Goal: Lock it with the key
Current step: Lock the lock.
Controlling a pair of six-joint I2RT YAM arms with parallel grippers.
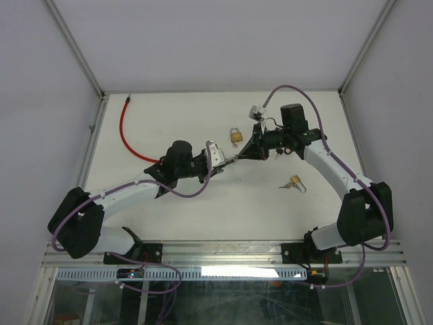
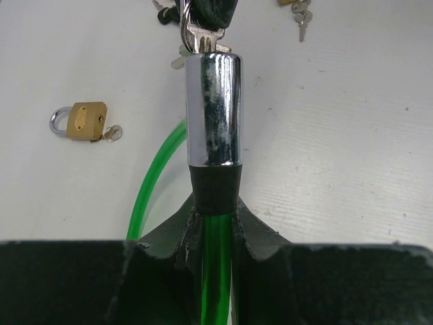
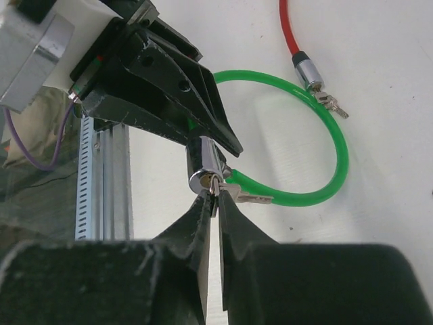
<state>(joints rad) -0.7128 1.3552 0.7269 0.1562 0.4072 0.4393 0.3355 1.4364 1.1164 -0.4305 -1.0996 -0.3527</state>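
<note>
The L gripper (image 2: 214,213) has its fingers closed on the black collar of the lock (image 2: 214,108), a chrome cylinder at the end of the green cable (image 2: 216,271). It holds the cylinder above the table (image 1: 237,210), near the middle. The R gripper (image 3: 215,196) meets it from the opposite side, fingers pressed together on the key (image 2: 201,40), and the key tip is at the cylinder's open end. I cannot tell how deep it sits. A 2nd key hangs from the same ring. The green cable hangs in a loop below the L gripper. A brass padlock (image 2: 84,120) lies near, apart from both grippers, and another padlock w/ keys (image 1: 295,181) lies by the R arm. The red cable (image 3: 289,27) is well apart, at the far left.
</note>
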